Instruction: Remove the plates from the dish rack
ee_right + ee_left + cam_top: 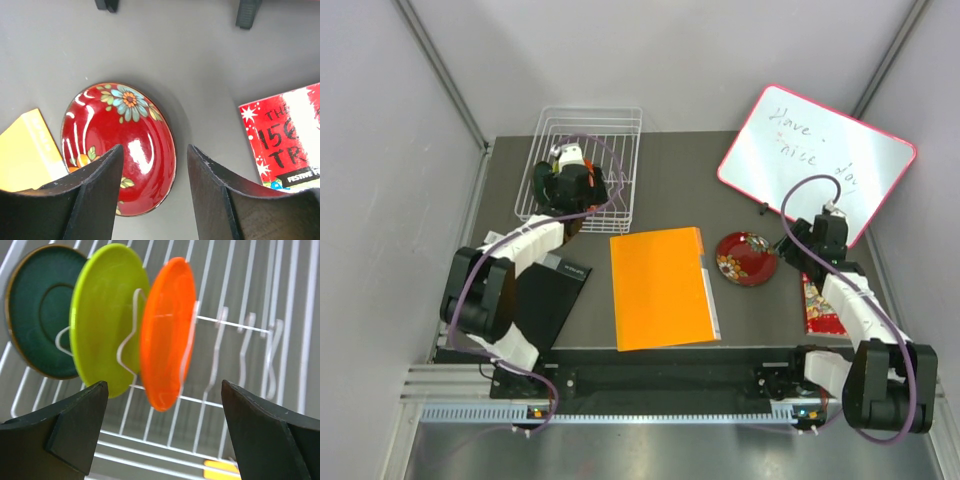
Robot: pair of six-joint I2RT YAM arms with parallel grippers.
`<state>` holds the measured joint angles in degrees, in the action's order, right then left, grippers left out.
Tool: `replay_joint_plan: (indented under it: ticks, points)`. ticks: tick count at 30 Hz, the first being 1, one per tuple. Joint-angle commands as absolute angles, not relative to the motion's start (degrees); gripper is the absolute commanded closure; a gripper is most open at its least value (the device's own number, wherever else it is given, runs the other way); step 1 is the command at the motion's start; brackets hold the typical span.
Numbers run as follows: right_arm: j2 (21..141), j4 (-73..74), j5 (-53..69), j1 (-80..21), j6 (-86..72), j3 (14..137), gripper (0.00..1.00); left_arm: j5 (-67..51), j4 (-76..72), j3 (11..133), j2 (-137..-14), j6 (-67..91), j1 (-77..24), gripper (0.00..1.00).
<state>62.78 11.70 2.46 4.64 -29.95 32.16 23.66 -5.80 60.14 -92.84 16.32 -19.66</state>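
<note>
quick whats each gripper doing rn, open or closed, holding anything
Left gripper: open wide, empty, facing the orange plate in the dish rack.
Right gripper: open, empty, over the dark red plate lying on the table.

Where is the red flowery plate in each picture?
Top view: the red plate lies flat, right of the middle, just right of the orange folder.
Left wrist view: not in it.
Right wrist view: left of the middle, in the lower half.
Shared landmark: the orange folder, whose corner shows at the left edge of the right wrist view.
</note>
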Motion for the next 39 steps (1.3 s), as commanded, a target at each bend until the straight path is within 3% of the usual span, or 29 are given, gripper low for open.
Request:
replay_joint_plan:
  ticks: [1,8,12,17,18,19,22,27,29,31,32,39]
  points:
    - [61.2,13.7,1.5,4.9,-28.1,34.9,0.46,27.4,-11.1,62.8,-94.4,15.4,-18.4,0.02]
    - [63.4,13.3,1.8,4.9,-28.0,34.9,0.46,25.2,-11.1,67.0,-99.4,15.3,-17.5,0.14]
    - [63.5,13.3,1.8,4.8,-27.8,34.9,0.46,24.1,-11.2,68.8,-101.3,15.4,-17.4,0.51]
    - [62.4,14.6,1.1,4.9,-27.3,35.2,0.46,23.5,-10.4,70.2,-102.9,14.9,-17.4,0.62]
    - [61.6,15.5,1.0,4.9,-27.3,35.4,0.46,23.6,-9.9,70.5,-103.3,14.9,-17.4,0.67]
    - [61.2,16.1,0.5,4.9,-27.2,35.5,0.46,23.5,-9.8,70.5,-103.2,14.7,-17.4,0.86]
    - [58.7,18.5,-1.2,4.9,-26.6,36.6,0.46,23.0,-9.8,70.1,-102.8,14.7,-17.4,1.0]
    - [54.2,23.5,-3.4,4.9,-25.3,39.6,0.44,24.5,-9.5,69.9,-101.9,13.2,-17.6,1.0]
    - [53.0,26.4,-4.7,4.9,-24.8,41.4,0.27,26.1,-9.9,69.3,-100.9,12.7,-17.8,1.0]
    - [51.0,29.0,-6.1,4.8,-24.4,42.5,0.25,29.4,-10.8,69.1,-100.3,11.0,-18.4,1.0]
    - [50.3,29.5,-6.4,4.8,-24.1,43.3,0.19,31.4,-11.0,68.9,-99.5,10.0,-19.4,1.0]
    - [45.1,29.2,-2.3,4.6,-23.8,43.7,0.16,46.8,-15.4,67.9,-95.3,3.6,-24.3,1.0]
